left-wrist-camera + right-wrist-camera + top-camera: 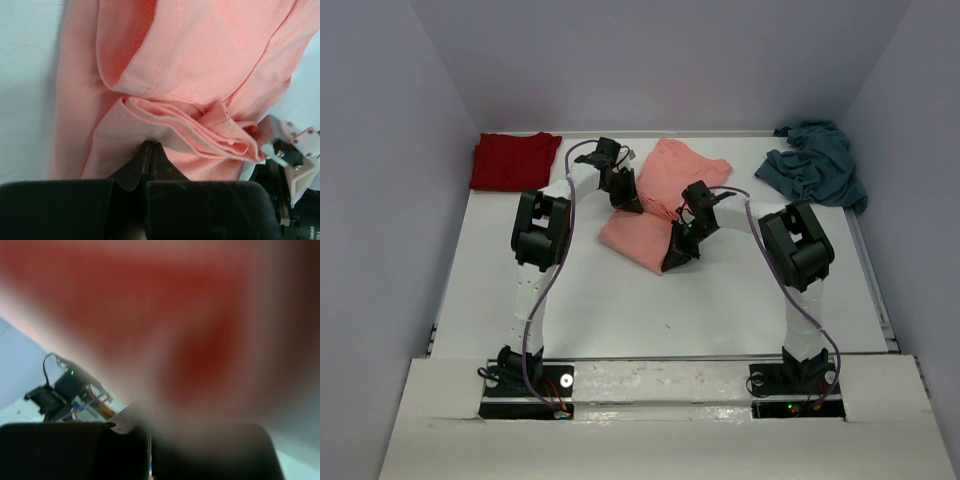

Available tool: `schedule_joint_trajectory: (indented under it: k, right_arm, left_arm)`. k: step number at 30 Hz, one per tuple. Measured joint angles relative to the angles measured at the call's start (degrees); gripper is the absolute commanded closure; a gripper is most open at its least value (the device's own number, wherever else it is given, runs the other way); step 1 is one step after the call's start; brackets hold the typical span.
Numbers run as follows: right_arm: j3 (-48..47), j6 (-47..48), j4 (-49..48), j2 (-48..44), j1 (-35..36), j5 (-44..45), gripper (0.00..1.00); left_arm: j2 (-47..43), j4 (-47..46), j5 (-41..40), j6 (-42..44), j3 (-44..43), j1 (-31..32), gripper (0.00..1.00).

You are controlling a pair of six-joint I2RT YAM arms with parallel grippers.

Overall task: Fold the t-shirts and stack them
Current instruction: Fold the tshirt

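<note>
The salmon-pink t-shirt [665,190] lies part-folded in the middle of the table [620,300]. My left gripper [628,200] is at its left edge. In the left wrist view its jaws [148,145] are shut, tips pinched into a fold of the pink cloth [200,60]. My right gripper [675,258] holds the shirt's near corner slightly off the table. In the right wrist view, blurred pink cloth [175,315] hangs over the shut gripper [150,427]. The dark red t-shirt [515,160] lies folded at the back left. The teal-blue t-shirt [815,165] sits crumpled at the back right.
Lilac walls close in the table at the back and both sides. Part of the right arm [292,155] shows close beside the fold in the left wrist view. The two arm bases [525,380] stand at the near edge.
</note>
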State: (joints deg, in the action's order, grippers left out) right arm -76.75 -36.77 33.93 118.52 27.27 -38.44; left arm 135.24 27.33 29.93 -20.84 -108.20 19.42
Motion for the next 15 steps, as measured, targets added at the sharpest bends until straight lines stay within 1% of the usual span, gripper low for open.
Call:
schedule_joint_trajectory:
  k: [4, 11, 15]
  right_arm:
    - [-7.0, 1.4, 3.4, 2.3, -1.5, 5.7, 1.00]
    - [-18.3, 4.1, 5.0, 2.4, -10.8, 15.2, 1.00]
    - [-24.4, 5.6, 6.2, 3.7, -12.9, 18.4, 1.00]
  left_arm:
    - [-1.3, -1.4, -0.4, 0.3, 2.2, 0.0, 0.96]
    - [-3.9, -2.3, -1.8, 0.8, 6.3, 0.0, 0.96]
    - [-4.7, -2.5, -2.1, 0.9, 7.5, 0.0, 0.96]
